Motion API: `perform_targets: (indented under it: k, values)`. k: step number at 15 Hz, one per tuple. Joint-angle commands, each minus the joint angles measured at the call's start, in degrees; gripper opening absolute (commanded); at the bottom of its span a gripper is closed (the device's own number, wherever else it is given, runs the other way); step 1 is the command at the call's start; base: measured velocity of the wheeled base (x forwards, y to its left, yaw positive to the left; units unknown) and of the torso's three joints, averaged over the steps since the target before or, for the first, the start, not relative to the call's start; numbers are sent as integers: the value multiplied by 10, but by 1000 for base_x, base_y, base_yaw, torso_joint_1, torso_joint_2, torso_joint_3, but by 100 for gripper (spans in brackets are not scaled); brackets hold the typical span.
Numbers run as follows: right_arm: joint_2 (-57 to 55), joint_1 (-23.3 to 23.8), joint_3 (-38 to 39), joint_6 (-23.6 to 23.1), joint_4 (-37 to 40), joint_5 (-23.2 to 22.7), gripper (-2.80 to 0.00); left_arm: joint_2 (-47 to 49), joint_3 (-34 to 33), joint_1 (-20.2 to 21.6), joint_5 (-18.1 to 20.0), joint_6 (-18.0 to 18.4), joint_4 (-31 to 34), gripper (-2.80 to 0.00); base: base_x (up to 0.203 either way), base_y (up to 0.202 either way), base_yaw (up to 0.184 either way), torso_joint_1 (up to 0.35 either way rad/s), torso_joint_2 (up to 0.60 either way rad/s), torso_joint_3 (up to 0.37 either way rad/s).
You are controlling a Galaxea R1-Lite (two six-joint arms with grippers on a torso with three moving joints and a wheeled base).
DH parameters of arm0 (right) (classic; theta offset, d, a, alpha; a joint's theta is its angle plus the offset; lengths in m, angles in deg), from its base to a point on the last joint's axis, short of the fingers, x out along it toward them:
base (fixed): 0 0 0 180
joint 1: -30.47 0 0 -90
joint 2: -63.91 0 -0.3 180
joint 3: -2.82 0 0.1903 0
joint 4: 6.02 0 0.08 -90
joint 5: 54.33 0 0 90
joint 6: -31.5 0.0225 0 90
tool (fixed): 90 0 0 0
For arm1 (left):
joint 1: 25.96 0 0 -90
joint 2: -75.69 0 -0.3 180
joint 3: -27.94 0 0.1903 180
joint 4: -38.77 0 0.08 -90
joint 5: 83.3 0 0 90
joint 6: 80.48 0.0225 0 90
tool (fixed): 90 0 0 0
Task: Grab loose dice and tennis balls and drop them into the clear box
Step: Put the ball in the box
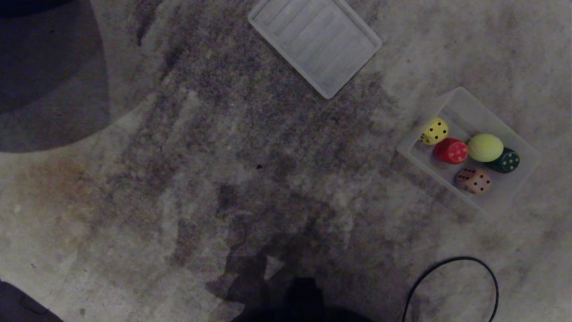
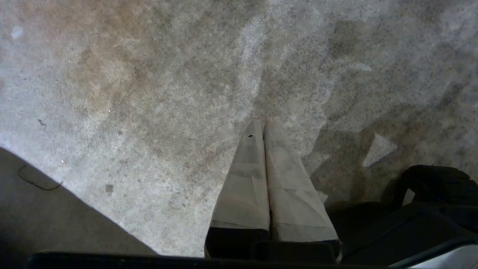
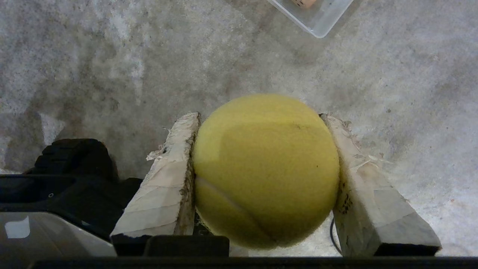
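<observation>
- A tennis ball (image 3: 265, 172) sits squeezed between the right gripper (image 3: 263, 127) fingers (image 3: 168, 186), one taped pad on each side, above the carpet (image 3: 93, 56).
- The clear box (image 1: 464, 107) holds yellow (image 1: 435, 130), red (image 1: 451, 150), green (image 1: 507, 161) and pink dice (image 1: 473, 180), plus another ball (image 1: 485, 147).
- Left gripper (image 2: 263, 123) fingers pressed together, empty.
- Ribbed panel (image 1: 315, 42) lies apart.

I see a ribbed translucent panel (image 1: 315, 42) lying flat on the stained grey carpet (image 1: 201, 179), and a black cable loop (image 1: 451, 286) near my base.
</observation>
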Motion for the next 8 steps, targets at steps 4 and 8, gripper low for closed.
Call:
perform_targets:
  k: [4,8]
  values:
    - [-20,0,-39,3,17,5,-280,1,-1,0,0,-1,0,-280,0,0,0,0,0,0]
    - [-232,9,-149,50,24,6,-280,1,-1,0,0,-1,0,-280,0,0,0,0,0,0]
